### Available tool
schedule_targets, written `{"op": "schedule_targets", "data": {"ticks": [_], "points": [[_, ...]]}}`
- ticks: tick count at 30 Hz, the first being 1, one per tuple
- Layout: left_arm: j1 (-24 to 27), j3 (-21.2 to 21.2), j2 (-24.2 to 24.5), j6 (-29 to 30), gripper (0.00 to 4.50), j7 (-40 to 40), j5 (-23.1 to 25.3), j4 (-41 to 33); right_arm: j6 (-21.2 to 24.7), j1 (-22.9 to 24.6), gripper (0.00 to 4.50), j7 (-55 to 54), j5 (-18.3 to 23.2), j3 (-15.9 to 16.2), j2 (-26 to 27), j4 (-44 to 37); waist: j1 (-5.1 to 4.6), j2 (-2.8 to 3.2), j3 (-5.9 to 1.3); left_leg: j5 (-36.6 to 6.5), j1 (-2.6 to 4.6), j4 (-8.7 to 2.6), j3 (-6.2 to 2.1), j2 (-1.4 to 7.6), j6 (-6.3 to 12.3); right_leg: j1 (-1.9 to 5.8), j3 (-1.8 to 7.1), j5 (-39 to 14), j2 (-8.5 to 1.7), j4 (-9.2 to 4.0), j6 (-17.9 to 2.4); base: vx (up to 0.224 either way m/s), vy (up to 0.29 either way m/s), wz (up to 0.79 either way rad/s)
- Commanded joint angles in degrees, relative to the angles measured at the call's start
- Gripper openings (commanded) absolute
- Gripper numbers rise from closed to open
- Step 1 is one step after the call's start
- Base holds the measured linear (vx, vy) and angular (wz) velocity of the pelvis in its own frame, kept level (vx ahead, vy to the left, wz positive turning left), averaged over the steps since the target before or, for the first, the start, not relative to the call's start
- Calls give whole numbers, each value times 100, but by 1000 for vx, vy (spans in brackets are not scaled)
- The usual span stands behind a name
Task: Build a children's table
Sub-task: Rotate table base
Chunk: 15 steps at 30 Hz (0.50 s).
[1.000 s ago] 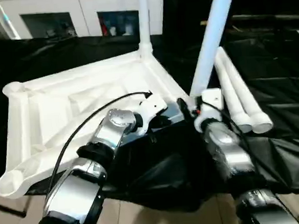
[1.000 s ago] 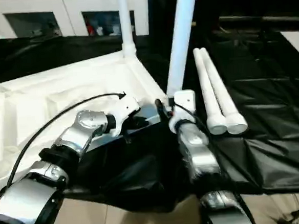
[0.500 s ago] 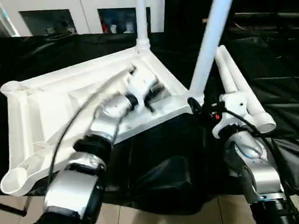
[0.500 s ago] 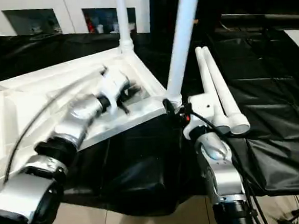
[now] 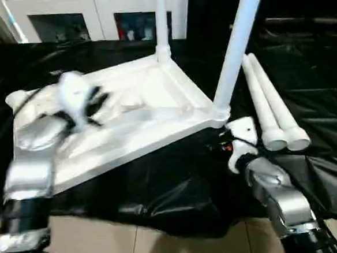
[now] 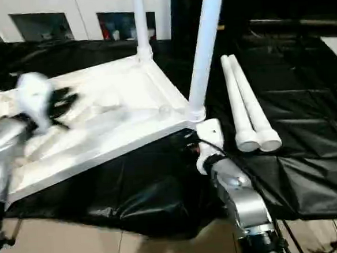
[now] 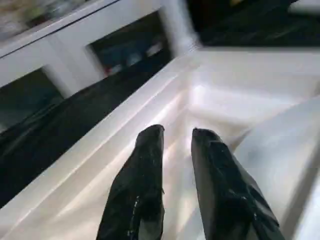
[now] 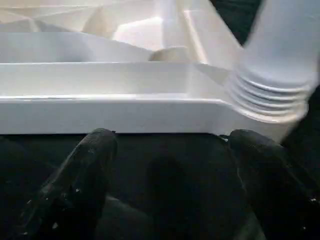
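The white tabletop (image 5: 149,104) lies underside up on black cloth. Two white legs stand upright in its corner sockets, one at the far corner (image 5: 161,17) and one at the near right corner (image 5: 237,35). Two loose legs (image 5: 268,105) lie side by side to the right. My left gripper (image 5: 94,102) hovers over the tabletop's left part; its fingers (image 7: 150,150) stand a little apart with nothing between them. My right gripper (image 5: 223,141) sits just below the near right corner, open wide and empty. It faces the tabletop's edge (image 8: 100,112) and the leg's ribbed base (image 8: 270,95).
A white cabinet with glass doors (image 5: 91,16) stands behind. The black cloth (image 5: 161,185) hangs over the front edge of the support, with tiled floor (image 5: 136,244) below.
My left arm has swung left across the tabletop from the near right corner, and its fingers have parted slightly. My right gripper has drawn back from the standing leg's base.
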Motion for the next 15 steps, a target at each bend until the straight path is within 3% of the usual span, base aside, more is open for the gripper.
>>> {"op": "schedule_targets", "data": {"ticks": [1,2,3,6,8,12,15], "points": [[539,468,291,874,109,92,373,-811,138,-40,386,86,3,58,-4,159,-6,46,-438,-837,16,-372,-3,49,-87,322,134,-458,-267,-328,-1121,0,0,0],[557,478,299,902,109,98,376,-832,139,-45,386,86,1,59,-1,167,-27,71,-459,-897,65,-348,-1,53,-95,282,142,-490,-267,-338,-1110,0,0,0],[821,628,412,1313,109,176,421,-1123,139,-123,386,87,-25,71,32,299,-32,57,-464,-934,84,-336,16,50,-97,261,145,-488,-257,-340,-1120,0,0,0],[1331,931,655,1826,109,431,609,-1322,59,-461,386,53,-91,87,157,781,-34,61,-477,-1015,83,-329,0,34,-107,248,138,-492,-246,-329,-1164,0,0,0],[1535,1053,790,2002,109,497,787,-1315,-11,-658,386,45,-128,129,204,1057,-17,29,-472,-1070,82,-336,-3,26,-89,240,137,-597,-246,-349,-1150,0,0,0],[1773,1225,961,2146,109,652,1109,-1215,-128,-916,386,35,-154,179,270,1390,22,64,-475,-1080,86,-332,-17,30,-98,212,134,-474,-240,-327,-1130,0,0,0],[1969,1235,1004,2332,109,654,1039,-1244,-194,-1023,386,77,-164,211,297,1584,32,14,-468,-1187,77,-350,-25,28,-114,212,131,-513,-242,-326,-1106,0,0,0]]}}
